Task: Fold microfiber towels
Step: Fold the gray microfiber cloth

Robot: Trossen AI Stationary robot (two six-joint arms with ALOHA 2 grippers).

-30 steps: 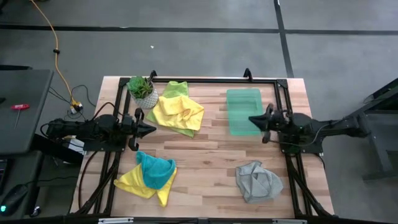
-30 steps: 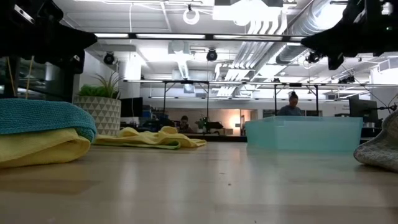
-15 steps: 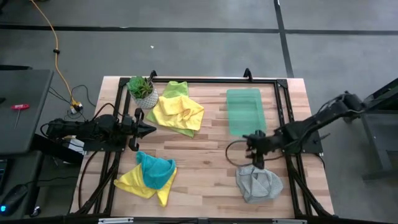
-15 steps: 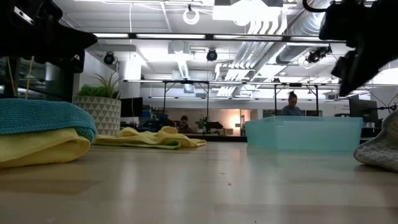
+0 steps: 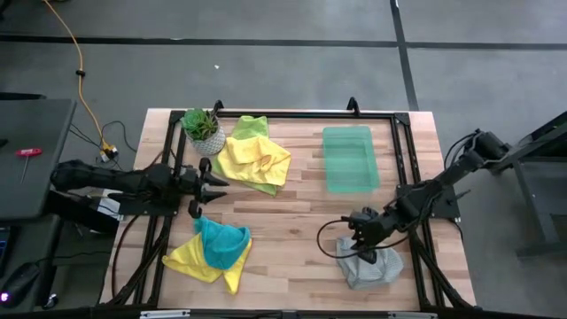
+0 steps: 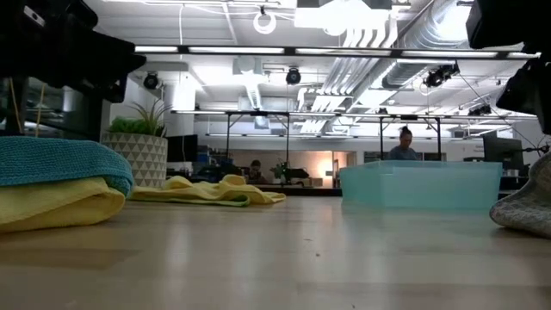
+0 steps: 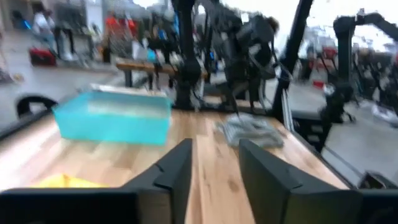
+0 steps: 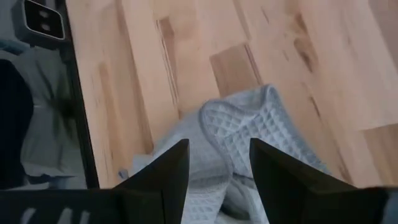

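Right pincer [image 8: 217, 180] spread, poised over crumpled grey towel [image 5: 370, 260] at bench [image 5: 301, 213] near edge. Left pincer [image 7: 214, 180] spread, holds nothing, at left bench side. Risk: pinching several layers, so towel won't unfold. Only wrist view shows the waffle folds; high view shows other towels.

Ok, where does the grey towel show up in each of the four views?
High view: grey towel at the table's lower right, under the right gripper.
Low view: only its edge, at the far right.
Left wrist view: crumpled mid-picture, past the fingers.
Right wrist view: fills the picture's middle, between the open fingers.
Shared landmark: the green tray, beside the towel in the high, low and left wrist views.
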